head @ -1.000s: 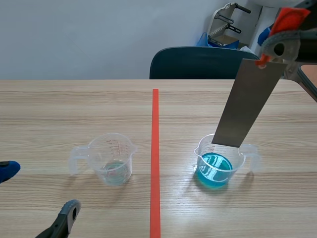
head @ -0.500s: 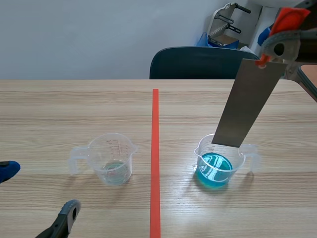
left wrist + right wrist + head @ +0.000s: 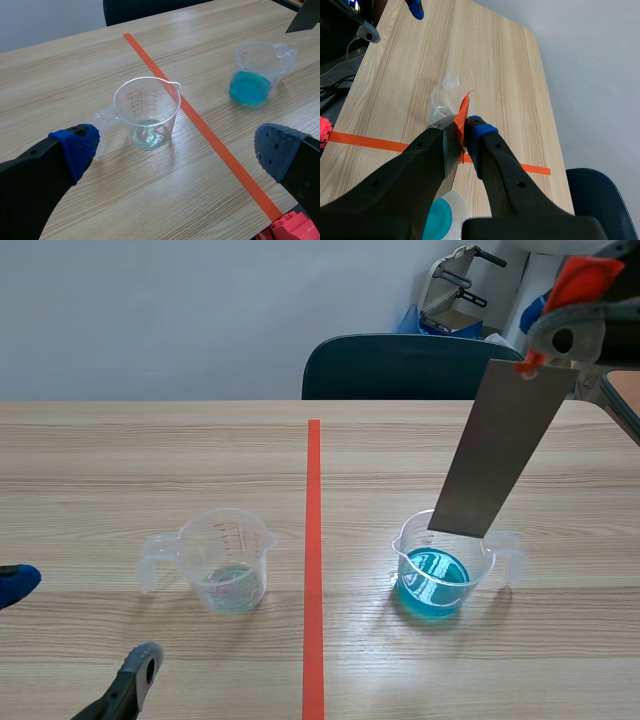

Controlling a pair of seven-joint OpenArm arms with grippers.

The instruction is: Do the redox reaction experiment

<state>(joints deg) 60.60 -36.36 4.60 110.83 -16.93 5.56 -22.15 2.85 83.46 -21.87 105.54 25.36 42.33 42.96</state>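
Note:
A grey metal plate (image 3: 500, 445) hangs tilted from my right gripper (image 3: 562, 332), which is shut on its top end by an orange tab (image 3: 463, 118). The plate's lower edge is just above the rim of a clear beaker of blue liquid (image 3: 440, 570), right of the red tape line (image 3: 313, 560). In the right wrist view the plate (image 3: 451, 147) shows edge-on between the fingers of the right gripper (image 3: 462, 129). A second clear beaker (image 3: 225, 560) with a little pale liquid stands left of the line. My left gripper (image 3: 175, 150) is open, low, just short of this beaker (image 3: 147, 115).
A dark blue chair (image 3: 400, 365) stands behind the far table edge. Clutter sits in the back right corner of the room. A red object (image 3: 290, 227) shows under the left gripper's right finger. The wooden table (image 3: 150, 460) stretches wide around both beakers.

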